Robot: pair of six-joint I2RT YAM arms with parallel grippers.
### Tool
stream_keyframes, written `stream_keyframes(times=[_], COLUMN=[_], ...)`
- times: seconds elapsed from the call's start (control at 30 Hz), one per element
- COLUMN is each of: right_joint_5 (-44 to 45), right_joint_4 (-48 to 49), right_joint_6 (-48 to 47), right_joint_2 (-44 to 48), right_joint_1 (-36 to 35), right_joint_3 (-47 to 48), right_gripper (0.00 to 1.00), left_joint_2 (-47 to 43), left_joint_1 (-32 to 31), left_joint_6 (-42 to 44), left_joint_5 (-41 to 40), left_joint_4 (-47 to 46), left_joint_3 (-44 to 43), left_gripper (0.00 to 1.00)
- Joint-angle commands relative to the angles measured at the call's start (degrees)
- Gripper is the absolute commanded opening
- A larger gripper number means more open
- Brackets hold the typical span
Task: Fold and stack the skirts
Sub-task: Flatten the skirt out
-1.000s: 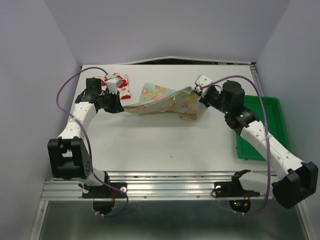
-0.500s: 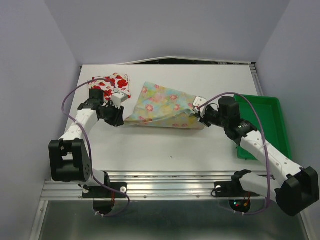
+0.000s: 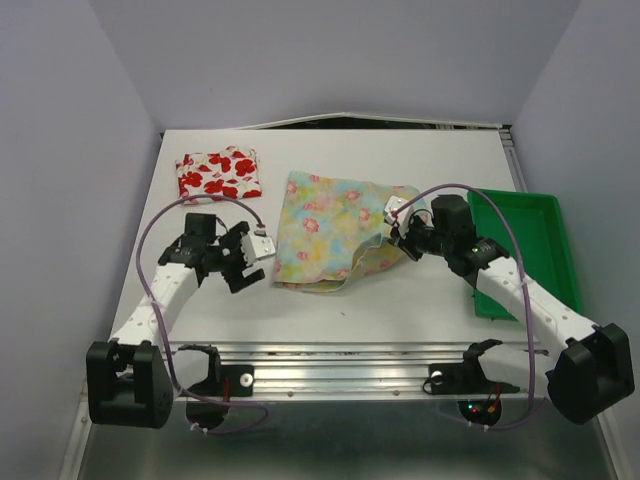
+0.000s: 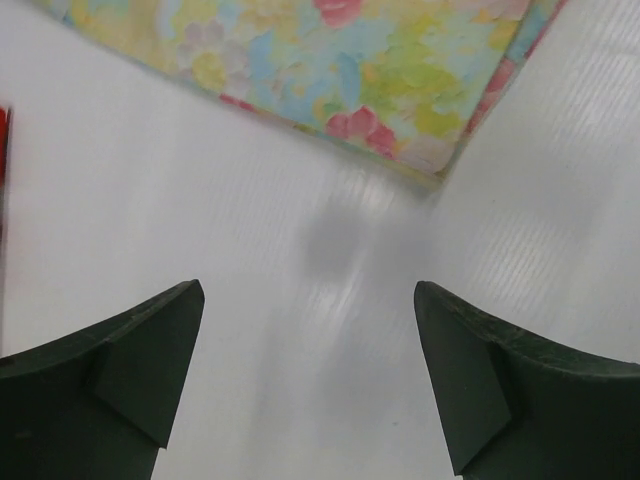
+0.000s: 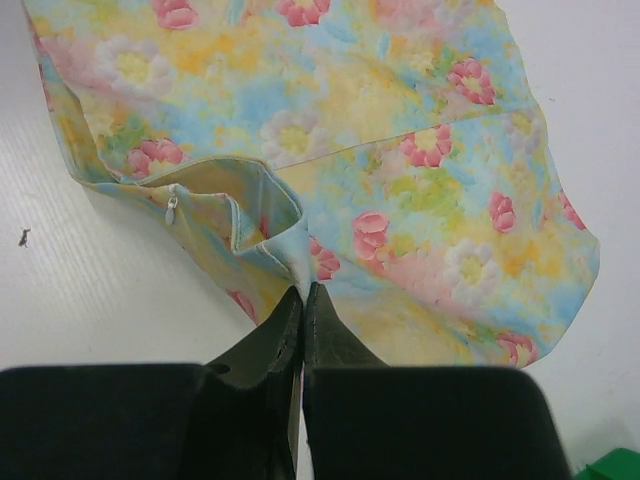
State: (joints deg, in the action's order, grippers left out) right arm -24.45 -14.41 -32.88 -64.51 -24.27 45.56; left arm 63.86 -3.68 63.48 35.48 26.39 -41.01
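Two skirts lie on the white table (image 3: 340, 300), well apart from each other. The white skirt with red flowers (image 3: 219, 173) sits folded into a small rectangle in the upper left of the overhead view, with neither arm touching it. The pale yellow skirt with pastel flowers (image 3: 330, 225) lies near the centre of that view, spread mostly flat, its lower right part doubled and rumpled.

Two grippers are in view. The left gripper (image 3: 245, 257) hangs over bare table just left of the pastel skirt's lower left corner. Its jaws are spread wide and hold nothing; in the left wrist view its two dark fingers (image 4: 150, 350) frame empty white surface, with the skirt's corner (image 4: 350, 70) at the top of the frame. The right gripper (image 3: 393, 232) is at the skirt's right edge, clamped tight on a pinch of the fabric. In the right wrist view the two fingers (image 5: 302, 295) press together at the bottom centre, and a fold of the cloth (image 5: 330, 120) rises out from between them, with one small zipper pull (image 5: 172, 208) showing left of the fold.

One green tray (image 3: 530, 230) sits at the right edge of the overhead view, beside the right arm.
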Motion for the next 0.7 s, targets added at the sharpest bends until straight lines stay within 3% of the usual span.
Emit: stream_keyframes(times=[0.0,0.17,0.53,0.67], right_joint_5=[0.8,3.1,4.1,5.1], right_joint_4=[0.7,0.8,0.7,0.8], right_joint_6=[3.3,4.2,4.8,4.8], right_joint_2=[0.0,0.6,0.3,0.1], right_joint_1=[0.4,0.4,0.4,0.4], right_joint_3=[0.5,0.5,0.9,0.9], right_gripper=[0.01,0.01,0.01,0.01], left_joint_2=[-3.4,-6.5,-2.1,0.2], left_joint_1=[-9.0,-15.7,-22.0,-23.5], left_joint_6=[10.4,17.2,20.9,21.2], left_joint_5=[-3.3,-9.3,-12.1,-12.0], left_joint_4=[-8.3,-24.5,-37.9,-38.9], left_joint_3=[7.8,17.6,24.0,24.2], left_gripper=[0.96,0.82,0.62,0.52])
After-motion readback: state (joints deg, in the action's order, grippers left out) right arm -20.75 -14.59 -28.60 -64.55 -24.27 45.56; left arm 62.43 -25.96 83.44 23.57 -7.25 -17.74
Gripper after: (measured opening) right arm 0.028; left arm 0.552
